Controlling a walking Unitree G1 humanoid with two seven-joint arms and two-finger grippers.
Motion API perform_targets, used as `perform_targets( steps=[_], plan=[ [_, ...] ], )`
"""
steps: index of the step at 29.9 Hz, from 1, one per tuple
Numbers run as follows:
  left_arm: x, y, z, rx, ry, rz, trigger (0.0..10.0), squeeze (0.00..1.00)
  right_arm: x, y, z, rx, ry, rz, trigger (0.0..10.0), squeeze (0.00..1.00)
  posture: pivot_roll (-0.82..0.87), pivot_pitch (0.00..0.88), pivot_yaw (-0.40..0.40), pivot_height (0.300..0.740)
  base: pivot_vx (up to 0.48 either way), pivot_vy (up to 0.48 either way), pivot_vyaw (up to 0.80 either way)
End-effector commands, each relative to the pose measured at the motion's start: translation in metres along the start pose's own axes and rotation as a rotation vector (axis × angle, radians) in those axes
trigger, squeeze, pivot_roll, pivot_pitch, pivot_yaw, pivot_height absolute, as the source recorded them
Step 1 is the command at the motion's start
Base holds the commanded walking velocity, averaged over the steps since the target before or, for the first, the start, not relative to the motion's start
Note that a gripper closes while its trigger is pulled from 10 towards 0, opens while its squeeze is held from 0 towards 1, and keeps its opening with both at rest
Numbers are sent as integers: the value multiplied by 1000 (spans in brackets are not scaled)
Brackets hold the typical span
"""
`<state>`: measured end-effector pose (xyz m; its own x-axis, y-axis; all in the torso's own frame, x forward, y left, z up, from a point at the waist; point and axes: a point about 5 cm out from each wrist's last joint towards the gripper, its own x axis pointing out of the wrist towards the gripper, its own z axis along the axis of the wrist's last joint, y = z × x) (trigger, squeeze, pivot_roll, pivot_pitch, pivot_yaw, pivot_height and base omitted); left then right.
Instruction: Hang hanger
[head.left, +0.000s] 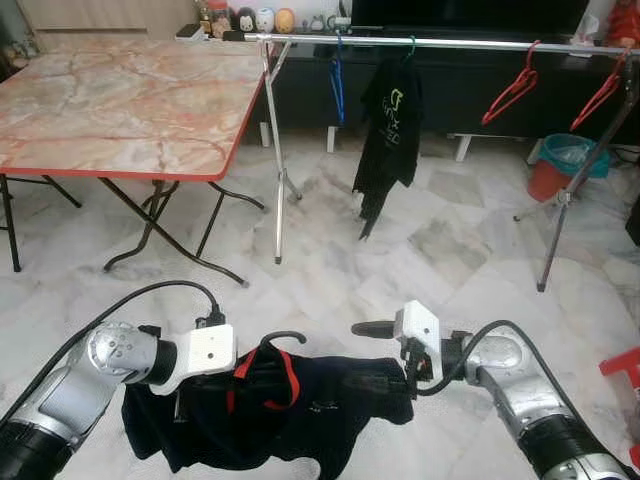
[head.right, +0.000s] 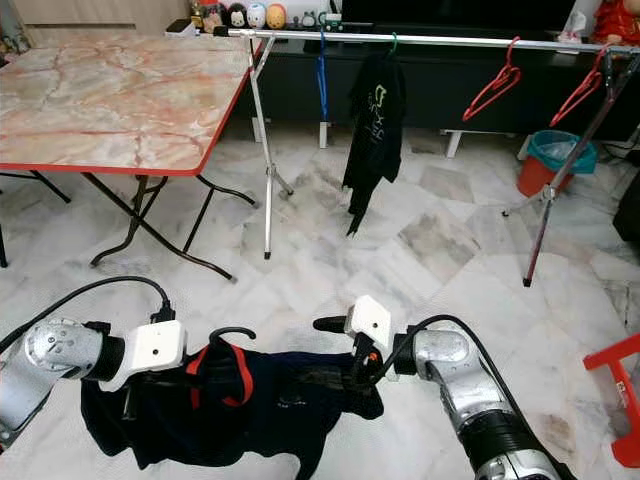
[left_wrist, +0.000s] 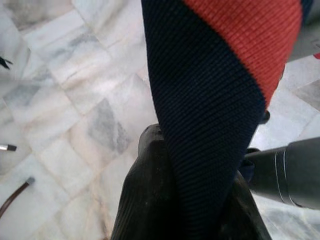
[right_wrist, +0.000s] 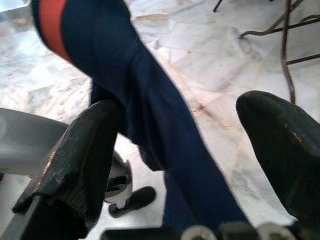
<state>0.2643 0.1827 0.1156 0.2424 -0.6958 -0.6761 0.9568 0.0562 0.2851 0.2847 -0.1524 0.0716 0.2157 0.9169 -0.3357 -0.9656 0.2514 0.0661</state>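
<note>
Navy shirt (head.left: 300, 410) on hanger (head.left: 268, 345): left fingers (left_wrist: 150, 200) clamp it; right fingers (right_wrist: 85, 150) spread apart, fabric between. Print unreadable.

The floor (head.left: 440, 250) is pale marble tile with grey veins. At left stands a folding table (head.left: 120, 100) with a pink marbled top, red edge and black legs. A dark cabinet (head.left: 470, 80) runs along the back wall, small figurines (head.left: 262, 18) on top of it. A red bucket (head.left: 560, 165) sits at right.
</note>
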Motion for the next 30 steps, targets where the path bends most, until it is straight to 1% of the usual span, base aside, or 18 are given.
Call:
perform_targets(
  steps=[1,4,6,11,12,20,25,28,29,30],
  plan=[
    [-1,5,10,22,-25,-7,10000,0,0,3,-1,24,-18,31,10000,1000,55,29,-18,740,0,0,0],
    [-1,6,13,17,-32,-21,10000,0,0,6,-6,56,-7,69,10000,1000,65,22,-24,740,0,0,0],
    [-1,6,14,20,-29,-23,10000,0,1,8,-8,59,1,81,10000,1000,65,22,-24,740,0,0,0],
    [0,8,18,28,-36,-21,10000,0,2,5,-10,41,19,47,10000,984,66,19,-29,740,0,0,0],
    [0,9,19,30,-40,-22,10000,0,2,4,-10,33,21,34,10000,0,66,19,-29,740,0,0,0],
    [3,6,36,55,-80,-72,10000,0,3,0,-5,22,-10,18,10000,0,68,22,-30,740,0,0,0],
    [4,1,39,60,-79,-114,10000,0,3,-1,-1,20,-25,40,10000,0,64,22,-28,740,0,0,0],
    [5,1,40,61,-80,-117,10000,0,3,1,-1,26,-23,73,10000,0,64,22,-28,740,0,0,0],
    [5,1,40,61,-80,-118,10000,0,3,1,-1,28,-23,71,8941,0,65,25,-27,740,0,0,0],
    [5,1,41,62,-82,-119,10000,0,3,1,-2,32,-25,66,863,0,65,25,-27,740,0,0,0]
  ],
)
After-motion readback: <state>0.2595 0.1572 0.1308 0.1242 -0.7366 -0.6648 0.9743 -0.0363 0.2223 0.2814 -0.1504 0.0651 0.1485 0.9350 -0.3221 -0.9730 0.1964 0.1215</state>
